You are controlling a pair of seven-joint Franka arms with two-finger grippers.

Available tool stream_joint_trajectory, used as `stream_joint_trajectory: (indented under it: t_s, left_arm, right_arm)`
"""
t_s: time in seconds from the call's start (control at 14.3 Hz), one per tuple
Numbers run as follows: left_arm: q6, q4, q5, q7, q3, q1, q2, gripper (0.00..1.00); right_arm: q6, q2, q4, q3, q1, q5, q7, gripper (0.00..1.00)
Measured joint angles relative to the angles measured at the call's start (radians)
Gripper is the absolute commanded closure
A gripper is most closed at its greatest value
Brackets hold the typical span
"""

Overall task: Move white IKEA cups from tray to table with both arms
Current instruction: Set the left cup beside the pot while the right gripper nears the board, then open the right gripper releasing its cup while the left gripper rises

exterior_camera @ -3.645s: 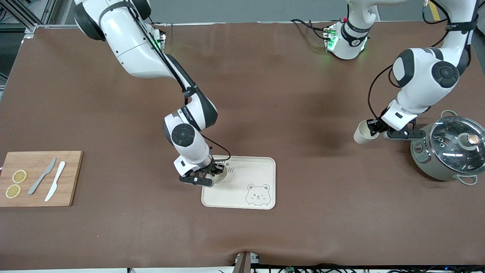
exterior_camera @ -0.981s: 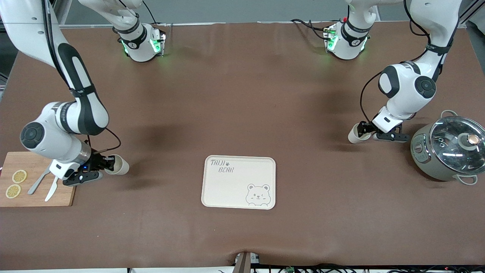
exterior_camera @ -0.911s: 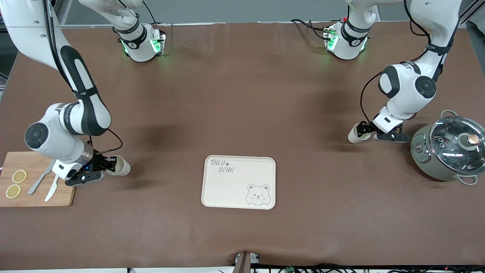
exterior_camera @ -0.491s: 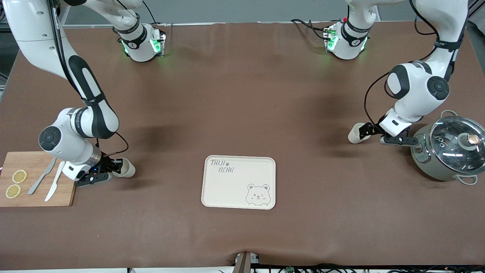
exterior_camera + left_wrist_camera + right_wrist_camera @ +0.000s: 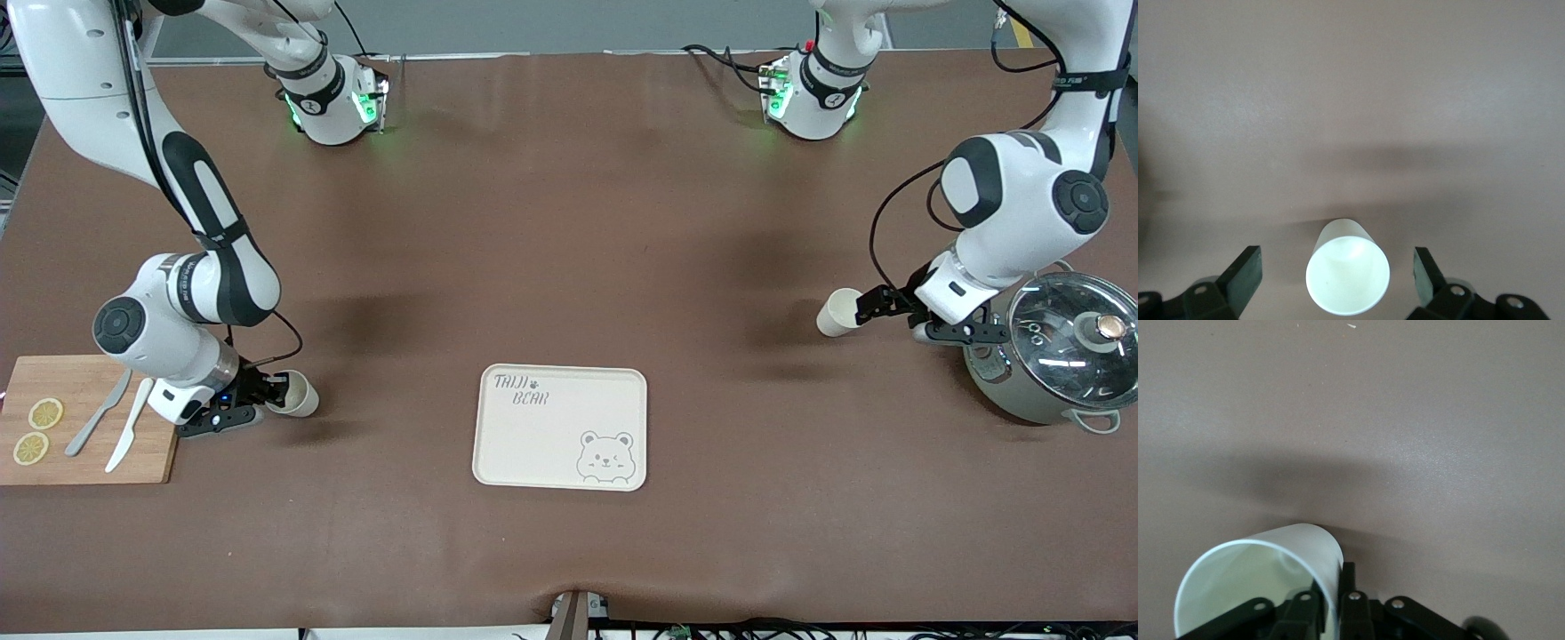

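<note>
Left pincer (image 5: 876, 307) spread — cup (image 5: 837, 312) freed, right pincer (image 5: 267, 391) gripping other cup (image 5: 298, 395)

your table (image 5: 569, 222) wears a brown mat. on it: cream bear-print tray (image 5: 533, 444) mid-table, toward the front camera; wooden cutting board (image 5: 164, 418) at the right arm's end; lidded pot (image 5: 1005, 378) at the left arm's end; one white cup (image 5: 837, 312) standing upright beside the pot.

Bright, even overhead light; soft shadows, sharp.
</note>
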Motion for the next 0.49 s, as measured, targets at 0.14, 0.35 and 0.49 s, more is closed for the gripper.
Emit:
stream_joint_trajectory:
  t_s: [0.14,0.35,0.49]
  left_arm:
    - [-0.061,0.053,0.059,-0.078,0.0,0.0,-0.017,0.0]
    - [-0.134,0.119,0.086,-0.144,-0.001,-0.001,-0.036,0.0]
    - [-0.175,0.165,0.086,-0.165,-0.001,-0.001,-0.04,0.0]
  right_arm:
    - [0.002,0.0,0.0,0.0,0.0,0.0,0.0,0.0]
    - [0.003,0.0,0.0,0.0,0.0,0.0,0.0,0.0]
    - [0.003,0.0,0.0,0.0,0.0,0.0,0.0,0.0]
